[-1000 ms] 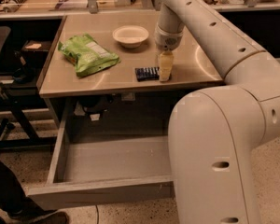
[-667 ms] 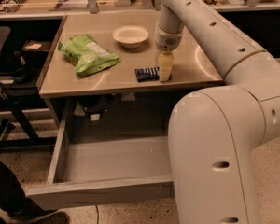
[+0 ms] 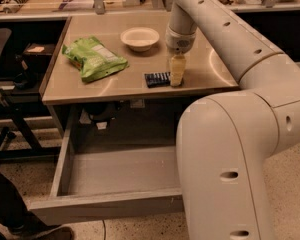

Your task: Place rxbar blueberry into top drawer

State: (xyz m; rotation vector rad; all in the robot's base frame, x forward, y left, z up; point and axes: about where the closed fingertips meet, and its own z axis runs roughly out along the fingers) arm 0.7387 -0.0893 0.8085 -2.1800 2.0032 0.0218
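The rxbar blueberry (image 3: 156, 78), a small dark navy bar, lies flat near the front edge of the tan counter (image 3: 90, 86). My gripper (image 3: 176, 79) hangs straight down from the white arm, its tip on or just above the counter at the bar's right end. Whether it touches the bar I cannot tell. The top drawer (image 3: 65, 159) is pulled open below the counter. Its flat grey bottom is bare, and its long front panel is nearest the camera. My arm's large white body covers the drawer's right part.
A lime-green chip bag (image 3: 94, 59) lies on the counter's left half. A white bowl (image 3: 139, 37) stands at the back, left of my arm. A black chair and stand (image 3: 10, 79) are left of the counter. A dark shape (image 3: 10, 209) sits at the bottom left.
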